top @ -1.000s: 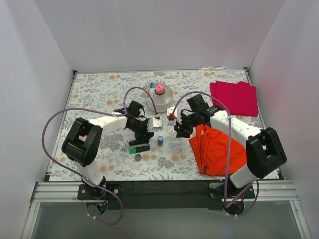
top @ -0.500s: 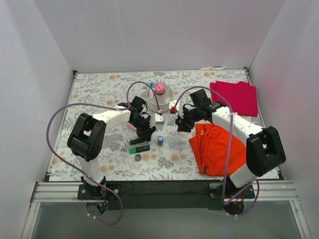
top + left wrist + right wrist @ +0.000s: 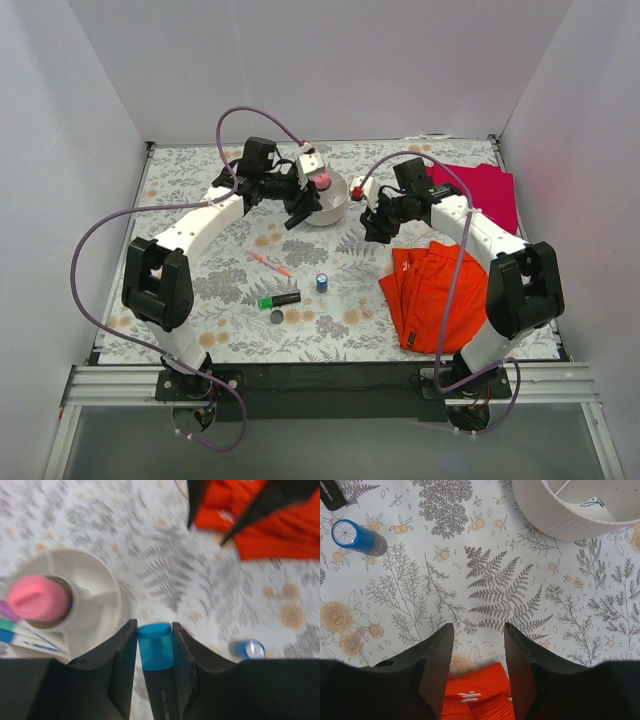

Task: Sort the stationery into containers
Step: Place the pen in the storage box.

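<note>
My left gripper point(image 3: 298, 212) is shut on a black marker with a blue cap point(image 3: 155, 645) and holds it above the near left rim of the off-white divided bowl point(image 3: 338, 205). The bowl point(image 3: 102, 577) holds a pink-capped bottle point(image 3: 37, 597) and thin white pens point(image 3: 17, 632). My right gripper point(image 3: 378, 230) is open and empty, low over the mat between the bowl point(image 3: 570, 517) and the orange cloth point(image 3: 480, 695). On the mat lie an orange-pink pen point(image 3: 268, 263), a green-capped marker point(image 3: 279, 299) and a small blue cylinder point(image 3: 322, 282), which the right wrist view point(image 3: 357, 536) also shows.
A folded orange cloth point(image 3: 440, 295) lies at the right front and a magenta cloth point(image 3: 480, 195) at the back right. A small dark round cap point(image 3: 276, 317) lies near the green-capped marker. White walls enclose the floral mat point(image 3: 200, 180).
My left gripper has lifted the blue-capped marker off the mat and carried it back to the bowl, uncovering the orange-pink pen. My right gripper has drawn back slightly toward the bowl's right side.
</note>
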Robot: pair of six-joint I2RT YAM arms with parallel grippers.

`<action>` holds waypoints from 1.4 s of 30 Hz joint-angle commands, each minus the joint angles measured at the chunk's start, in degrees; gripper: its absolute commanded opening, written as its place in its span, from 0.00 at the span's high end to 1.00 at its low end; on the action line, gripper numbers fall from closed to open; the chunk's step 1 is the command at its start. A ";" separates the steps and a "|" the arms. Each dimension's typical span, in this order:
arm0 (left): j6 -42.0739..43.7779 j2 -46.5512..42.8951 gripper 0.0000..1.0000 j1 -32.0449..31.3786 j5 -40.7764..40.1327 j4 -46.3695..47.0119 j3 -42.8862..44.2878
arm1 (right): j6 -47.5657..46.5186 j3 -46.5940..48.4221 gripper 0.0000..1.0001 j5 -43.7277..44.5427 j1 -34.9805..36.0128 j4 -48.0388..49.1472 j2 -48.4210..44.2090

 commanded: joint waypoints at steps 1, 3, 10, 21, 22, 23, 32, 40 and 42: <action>-15.81 -5.04 1.00 1.42 1.48 36.14 -9.71 | 1.44 4.42 0.47 1.08 -0.11 -0.85 1.97; -22.22 -4.95 1.00 1.59 -1.40 56.55 -14.92 | 1.79 5.04 0.47 1.69 -0.11 -0.94 2.59; -30.95 3.20 1.00 1.51 -6.78 87.95 -20.57 | 2.40 7.24 0.47 3.81 -0.19 -1.91 5.05; -34.03 10.60 1.00 1.51 -8.54 104.83 -22.59 | 2.84 7.16 0.47 5.39 -0.11 -2.70 5.93; -34.03 10.78 1.00 1.51 -8.98 105.46 -22.94 | 3.10 7.07 0.47 5.39 -0.11 -2.70 5.93; -34.03 11.30 1.00 1.51 -9.24 106.08 -23.12 | 3.11 7.07 0.47 5.39 -0.19 -2.79 6.02; -32.98 12.80 1.00 0.54 -11.18 111.70 -25.74 | 2.58 6.72 0.47 5.39 -0.28 -3.93 6.81; -32.45 11.75 1.00 0.36 -12.06 112.85 -30.76 | 2.93 6.36 0.47 4.69 -0.37 -3.76 7.42; -31.75 12.01 1.00 0.36 -11.88 113.37 -31.90 | 2.93 6.36 0.47 4.69 -0.37 -3.75 7.42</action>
